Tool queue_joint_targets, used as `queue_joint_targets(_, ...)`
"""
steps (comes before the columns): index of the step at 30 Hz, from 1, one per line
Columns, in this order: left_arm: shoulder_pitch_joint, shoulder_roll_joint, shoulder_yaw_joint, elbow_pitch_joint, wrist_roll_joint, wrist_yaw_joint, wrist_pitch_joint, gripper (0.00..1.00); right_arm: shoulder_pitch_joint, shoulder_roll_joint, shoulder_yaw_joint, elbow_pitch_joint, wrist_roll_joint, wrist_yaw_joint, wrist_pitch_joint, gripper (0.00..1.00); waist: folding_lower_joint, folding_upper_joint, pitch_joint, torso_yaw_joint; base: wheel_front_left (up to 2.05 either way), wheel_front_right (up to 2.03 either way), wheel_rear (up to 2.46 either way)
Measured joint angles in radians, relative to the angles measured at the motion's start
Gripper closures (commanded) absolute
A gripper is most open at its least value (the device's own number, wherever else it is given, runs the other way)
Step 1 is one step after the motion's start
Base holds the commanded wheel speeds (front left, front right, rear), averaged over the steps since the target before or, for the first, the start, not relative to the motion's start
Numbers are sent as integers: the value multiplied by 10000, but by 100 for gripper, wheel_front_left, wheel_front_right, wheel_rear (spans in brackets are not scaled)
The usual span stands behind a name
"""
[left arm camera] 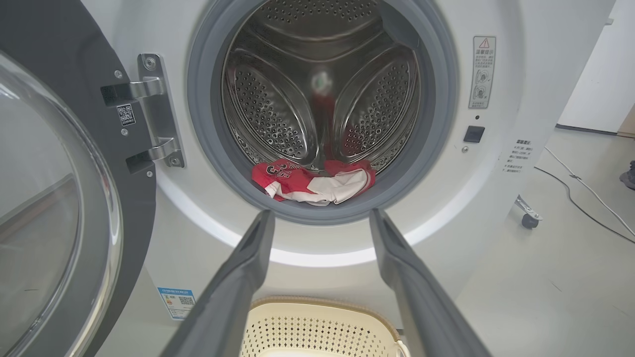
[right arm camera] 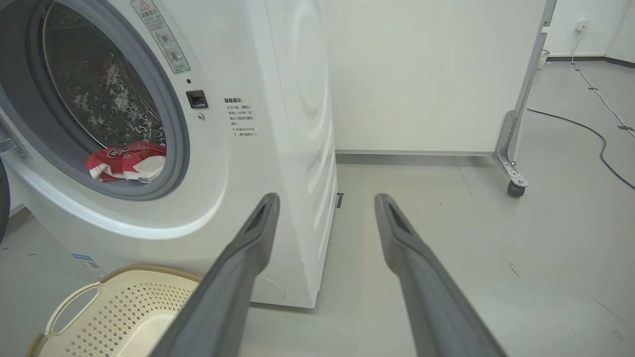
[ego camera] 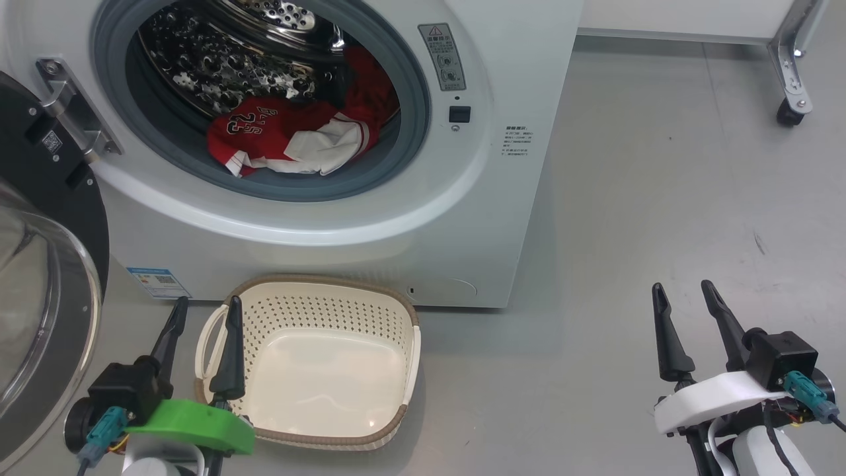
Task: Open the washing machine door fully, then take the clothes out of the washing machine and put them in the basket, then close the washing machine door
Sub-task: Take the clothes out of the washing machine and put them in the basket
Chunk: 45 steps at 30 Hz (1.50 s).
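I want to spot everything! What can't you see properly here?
1. Head view: the washing machine door is cut off by the left edge.
2. Head view: the clothes are bunched, so folds hide some lettering.
3. Head view: the warning label has print too small to read.
4. Left wrist view: the bottom edge cuts off the basket.

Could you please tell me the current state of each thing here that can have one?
washing machine door: open, swung out to the robot's left.
washing machine: open, drum exposed.
clothes: inside the drum, bunched at its lower front.
basket: upright on the floor before the machine, empty.
left gripper: open, holding nothing.
right gripper: open, holding nothing.
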Motion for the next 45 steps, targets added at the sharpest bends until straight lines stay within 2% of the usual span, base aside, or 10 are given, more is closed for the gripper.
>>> queue_joint_targets(35,0,13,52,-36,0,-2,0,0,-5,59,-4,-63,-21,4,0,0,0,0,266,-89,0,0,0)
queue_joint_targets(45,-157,491,228,-261,445,73,63,0,-21,157,182,-259,-50,4,0,0,0,0,980,-374,0,0,0)
